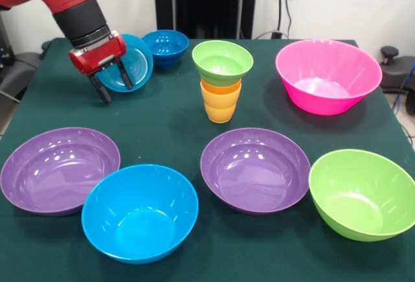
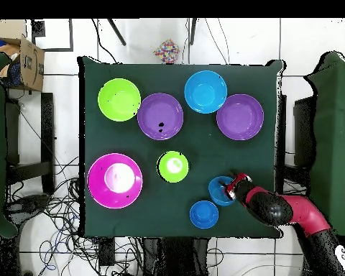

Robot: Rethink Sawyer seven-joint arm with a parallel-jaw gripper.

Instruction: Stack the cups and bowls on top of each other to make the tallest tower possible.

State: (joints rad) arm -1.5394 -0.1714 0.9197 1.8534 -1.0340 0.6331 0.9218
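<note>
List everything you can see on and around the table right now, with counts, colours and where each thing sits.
Places as seen in the front view.
Large purple bowls: two, purple, near row, one far left, one centre.
Large blue bowl: one, blue, near edge between the purple ones.
Large green bowl: one, green, near right corner.
Pink bowl: one, pink, far right.
Tower: one, small green bowl on nested orange and yellow cups, table centre.
Dark blue bowl: one, far edge, left of centre.
Light blue bowl: one, tilted, far left, at the gripper.
Cardboard box: one, brown, off the table.
Table: one, dark green cloth.
Gripper: one, red and black, on the light blue bowl's rim.
</note>
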